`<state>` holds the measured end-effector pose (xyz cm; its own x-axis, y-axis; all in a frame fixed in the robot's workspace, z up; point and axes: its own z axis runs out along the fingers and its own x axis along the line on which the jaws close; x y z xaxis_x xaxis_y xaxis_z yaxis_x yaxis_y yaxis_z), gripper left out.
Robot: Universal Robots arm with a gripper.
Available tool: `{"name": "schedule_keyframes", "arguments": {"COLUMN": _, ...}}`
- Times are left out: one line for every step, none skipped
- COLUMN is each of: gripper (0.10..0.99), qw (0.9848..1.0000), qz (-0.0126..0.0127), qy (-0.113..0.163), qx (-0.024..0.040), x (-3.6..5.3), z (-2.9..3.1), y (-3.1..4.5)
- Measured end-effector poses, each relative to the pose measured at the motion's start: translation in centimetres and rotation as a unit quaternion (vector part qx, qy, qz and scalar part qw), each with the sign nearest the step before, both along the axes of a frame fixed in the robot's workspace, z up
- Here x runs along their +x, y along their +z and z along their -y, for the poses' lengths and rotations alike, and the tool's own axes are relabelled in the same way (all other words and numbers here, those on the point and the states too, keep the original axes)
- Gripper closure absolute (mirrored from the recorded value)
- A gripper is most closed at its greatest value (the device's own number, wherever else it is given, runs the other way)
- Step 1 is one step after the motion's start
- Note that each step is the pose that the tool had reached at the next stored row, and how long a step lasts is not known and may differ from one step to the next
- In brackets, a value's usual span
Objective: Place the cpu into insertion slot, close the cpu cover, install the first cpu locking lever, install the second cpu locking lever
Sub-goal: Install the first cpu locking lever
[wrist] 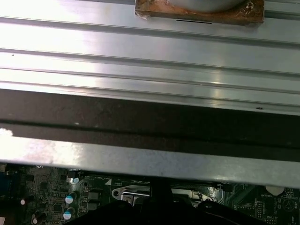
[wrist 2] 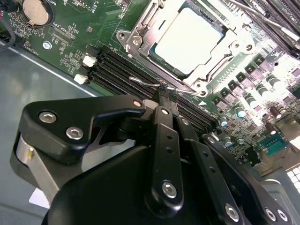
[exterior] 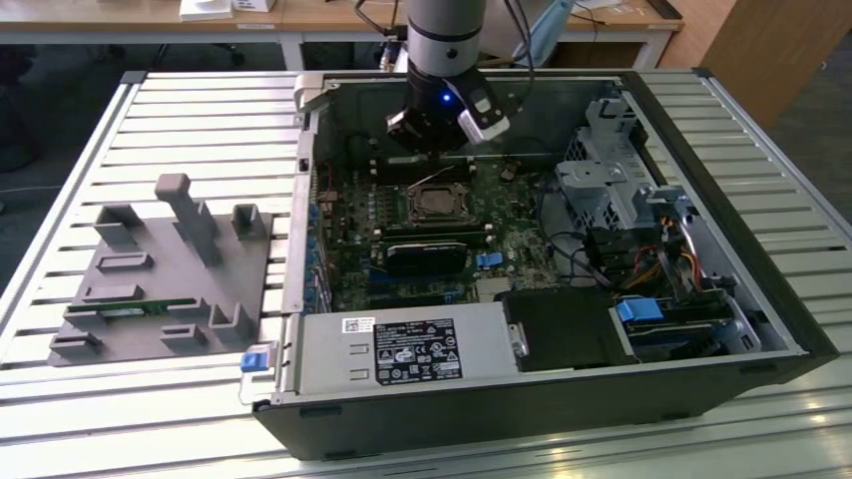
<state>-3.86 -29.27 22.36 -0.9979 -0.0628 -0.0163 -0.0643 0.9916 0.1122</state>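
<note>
Inside the open computer case (exterior: pixel 745 299), the gripper (wrist 2: pixel 164 93) hangs just beside the insertion slot (exterior: pixel 437 205), fingers (wrist 2: pixel 165 131) pressed together on a thin wire locking lever (wrist 2: pixel 145 83). Just beyond the fingertips, the cpu (wrist 2: pixel 187 40) sits in the slot, framed by the silvery cpu cover (wrist 2: pixel 213 70) lying flat over it

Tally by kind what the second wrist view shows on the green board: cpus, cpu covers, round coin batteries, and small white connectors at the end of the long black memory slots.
cpu: 1
cpu cover: 1
coin battery: 1
white connectors: 2
Total: 5
</note>
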Motion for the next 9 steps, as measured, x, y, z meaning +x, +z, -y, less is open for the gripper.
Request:
{"name": "schedule_keyframes", "arguments": {"gripper": 0.98, "qw": 1.0, "qz": 0.0, "qy": 0.0, "qx": 0.0, "x": 0.01, "z": 0.0, "y": -0.02}}
{"name": "schedule_keyframes", "arguments": {"gripper": 0.98, "qw": 1.0, "qz": 0.0, "qy": 0.0, "qx": 0.0, "x": 0.01, "z": 0.0, "y": -0.04}}
{"name": "schedule_keyframes", "arguments": {"gripper": 0.98, "qw": 1.0, "qz": 0.0, "qy": 0.0, "qx": 0.0, "x": 0.02, "z": 0.0, "y": -0.06}}
{"name": "schedule_keyframes", "arguments": {"gripper": 0.98, "qw": 1.0, "qz": 0.0, "qy": 0.0, "qx": 0.0, "x": 0.03, "z": 0.0, "y": -0.08}}
{"name": "schedule_keyframes", "arguments": {"gripper": 0.98, "qw": 1.0, "qz": 0.0, "qy": 0.0, "qx": 0.0, "x": 0.04, "z": 0.0, "y": -0.1}}
{"name": "schedule_keyframes", "arguments": {"gripper": 0.98, "qw": 1.0, "qz": 0.0, "qy": 0.0, "qx": 0.0, "x": 0.05, "z": 0.0, "y": -0.12}}
{"name": "schedule_keyframes", "arguments": {"gripper": 0.98, "qw": 1.0, "qz": 0.0, "qy": -0.001, "qx": 0.0, "x": 0.07, "z": 0.0, "y": -0.13}}
{"name": "schedule_keyframes", "arguments": {"gripper": 0.98, "qw": 1.0, "qz": 0.0, "qy": -0.001, "qx": 0.0, "x": 0.09, "z": 0.0, "y": -0.15}}
{"name": "schedule_keyframes", "arguments": {"gripper": 0.98, "qw": 1.0, "qz": 0.0, "qy": -0.001, "qx": 0.0, "x": 0.11, "z": 0.0, "y": -0.16}}
